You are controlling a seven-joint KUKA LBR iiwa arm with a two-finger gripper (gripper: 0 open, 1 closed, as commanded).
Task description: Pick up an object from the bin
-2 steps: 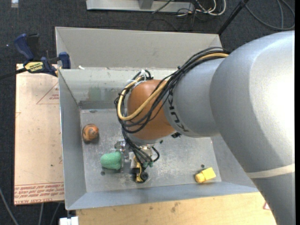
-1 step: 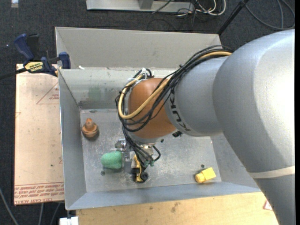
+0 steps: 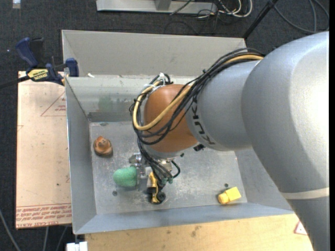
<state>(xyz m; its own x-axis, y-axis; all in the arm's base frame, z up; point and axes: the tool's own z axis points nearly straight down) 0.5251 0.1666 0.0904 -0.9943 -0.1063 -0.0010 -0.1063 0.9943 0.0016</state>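
- A small yellow block [image 3: 229,195] lies close to the front edge of the bin [image 3: 78,156], near its front right corner. It is well apart from the gripper.
- The gripper [image 3: 153,191] is low down by the middle of the front edge, almost at the bin's floor. I cannot tell if it is apart, together or clamped on something.
- A round green lump [image 3: 125,178] lies just beside the gripper, on the side of the bin's left wall. I cannot tell if they touch.
- A brown thing with a pointed top [image 3: 103,146] sits further back, near the left wall.
- I think this is the going-down step — nothing is lifted yet. The green lump is the nearest thing to pick. The next move calls for getting round it, squeezing, then going straight up. It looks round, so it may roll away.
- The grey arm [image 3: 235,114] has black letters, "KUK" — the rest is hidden.
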